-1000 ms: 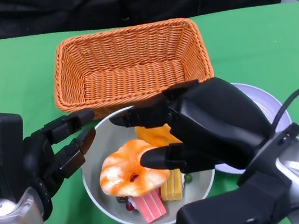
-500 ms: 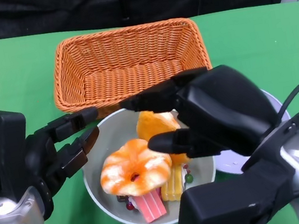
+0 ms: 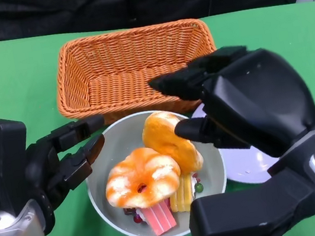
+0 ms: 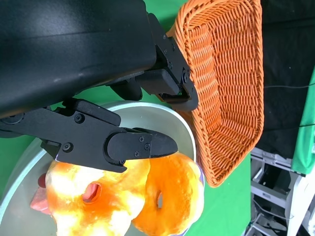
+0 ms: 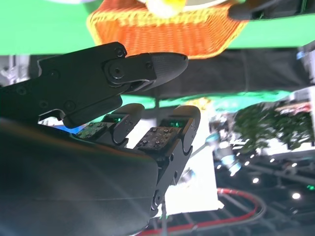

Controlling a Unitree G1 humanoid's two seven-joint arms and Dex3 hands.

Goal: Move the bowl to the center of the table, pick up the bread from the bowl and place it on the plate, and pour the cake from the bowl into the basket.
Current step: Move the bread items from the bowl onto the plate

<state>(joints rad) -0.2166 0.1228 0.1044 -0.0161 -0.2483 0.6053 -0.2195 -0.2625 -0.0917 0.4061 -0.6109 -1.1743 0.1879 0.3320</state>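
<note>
A: Where's your bread (image 3: 170, 141)?
B: Mid-frame, upright in the bowl (image 3: 116, 147), just left of your right hand (image 3: 245, 101); fingers spread, empty.
A: Left hand (image 3: 62, 160)?
B: Open at the bowl's left rim.

Grey bowl (image 3: 119, 211) holding two orange breads (image 3: 142, 177) (cake (image 3: 159, 216) beneath), empty wicker basket (image 3: 136, 67) behind

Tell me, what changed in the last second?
The right hand lifted off the bowl, rising toward the basket and uncovering the bread. It holds nothing. The left hand stayed at the bowl's rim; bowl, food, basket and plate did not move.
</note>
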